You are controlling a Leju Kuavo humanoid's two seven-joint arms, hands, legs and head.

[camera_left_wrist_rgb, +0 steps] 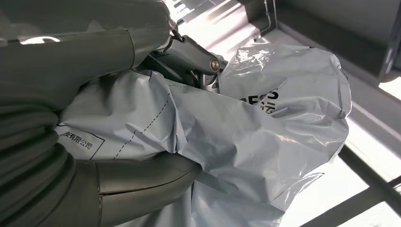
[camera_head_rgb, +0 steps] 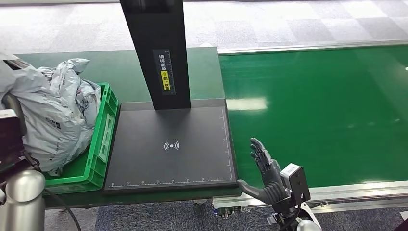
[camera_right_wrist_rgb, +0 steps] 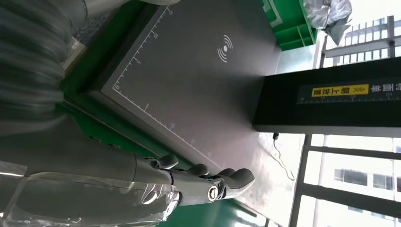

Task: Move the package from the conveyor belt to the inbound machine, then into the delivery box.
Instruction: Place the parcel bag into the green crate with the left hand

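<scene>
The left hand [camera_left_wrist_rgb: 94,118] grips the grey plastic package [camera_left_wrist_rgb: 246,137], held over the green delivery box [camera_head_rgb: 98,154] at nine o'clock of the dark scanner plate [camera_head_rgb: 171,147]. The right hand [camera_head_rgb: 264,175] hovers wide with nothing in it at the plate's four o'clock corner, beside the green conveyor belt [camera_head_rgb: 317,110].

A parcel-sorting station in a warehouse or logistics test hall. A wide green conveyor belt [camera_head_rgb: 317,110] runs just beyond the right hand's fingers [camera_head_rgb: 262,156]; beside them lies a black scanning platform [camera_head_rgb: 171,147] with ruler marks and a labelled post [camera_head_rgb: 159,53], then a green crate [camera_head_rgb: 103,144] of grey mailer bags [camera_head_rgb: 53,110].
</scene>
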